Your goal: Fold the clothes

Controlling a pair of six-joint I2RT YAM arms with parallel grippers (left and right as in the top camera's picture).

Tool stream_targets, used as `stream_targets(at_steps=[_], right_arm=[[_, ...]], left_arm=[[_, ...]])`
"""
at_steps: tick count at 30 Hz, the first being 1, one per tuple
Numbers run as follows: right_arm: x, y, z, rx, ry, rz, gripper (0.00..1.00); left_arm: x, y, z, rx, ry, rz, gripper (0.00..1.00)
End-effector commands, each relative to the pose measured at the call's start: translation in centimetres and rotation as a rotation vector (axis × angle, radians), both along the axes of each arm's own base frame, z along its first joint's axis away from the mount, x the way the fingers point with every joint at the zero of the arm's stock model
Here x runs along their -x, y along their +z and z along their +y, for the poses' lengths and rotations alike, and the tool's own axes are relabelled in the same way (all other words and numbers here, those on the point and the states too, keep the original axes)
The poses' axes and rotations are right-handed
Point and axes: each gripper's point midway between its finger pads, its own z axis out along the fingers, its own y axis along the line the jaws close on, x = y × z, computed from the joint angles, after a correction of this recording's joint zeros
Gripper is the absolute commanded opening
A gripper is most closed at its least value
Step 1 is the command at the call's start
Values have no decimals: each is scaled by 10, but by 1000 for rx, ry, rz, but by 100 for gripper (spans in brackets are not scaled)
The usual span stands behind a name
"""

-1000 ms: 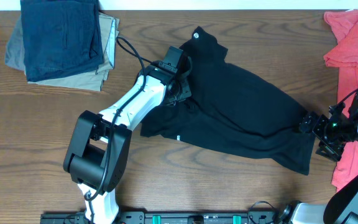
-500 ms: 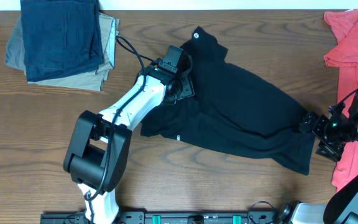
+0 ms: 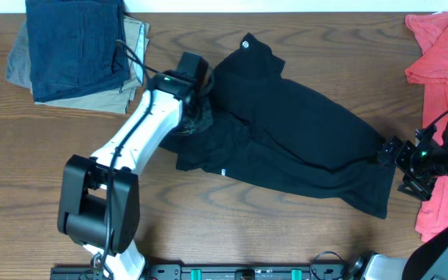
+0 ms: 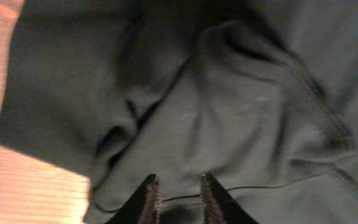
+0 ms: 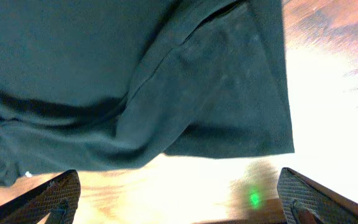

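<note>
The clothes, a large black shirt (image 3: pixel 302 132), lie spread diagonally across the wooden table, collar end at the back (image 3: pixel 247 45). My left gripper (image 3: pixel 198 117) is raised above the shirt's bunched left part. In the left wrist view the left gripper (image 4: pixel 179 194) has its jaws narrowly apart with black shirt (image 4: pixel 241 106) fabric and a hem seam just beyond them. My right gripper (image 3: pixel 395 169) sits at the shirt's right hem, wide open. In the right wrist view the right gripper (image 5: pixel 185 205) has only bare table between its fingers, just short of the shirt's corner (image 5: pixel 229 112).
Folded navy-blue and khaki garments (image 3: pixel 76 50) are stacked at the back left, close to the left arm. A coral-red T-shirt (image 3: pixel 442 54) lies along the right edge, behind and beside the right arm. A green light spot (image 5: pixel 253 199) shows on the table.
The left gripper opened and is now closing. Its arm swung left. The right arm has hardly moved.
</note>
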Motion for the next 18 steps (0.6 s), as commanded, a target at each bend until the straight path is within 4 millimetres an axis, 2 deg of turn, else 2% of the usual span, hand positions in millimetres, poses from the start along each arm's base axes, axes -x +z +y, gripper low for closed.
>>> stream_targets(at_steps=[1,2,4,5,6,9,14,18], right_arm=[[-8,15,20,-24,72,-65,88],[-9,15,24,-24,94,-64,78],[-11,12,36,-23,146,-66,34],[-12,10,41,-23,166,-68,20],[-13,7,46,-23,185,-69,13],[-12,-7,57,10,183,-38,9],[-9,-30,69,40,162,-9,9],[-6,-41,72,39,151,-3,11]], left_arm=[[15,-19,1,-12,-62,73,15],[20,-25,-2,7,-80,95,13],[26,-32,-6,26,-96,129,7],[28,-36,-8,28,-102,145,6],[29,-40,-8,29,-105,156,6],[32,-48,-10,36,-108,185,7],[34,-59,-10,33,-113,212,6],[34,-73,-6,21,-104,238,6]])
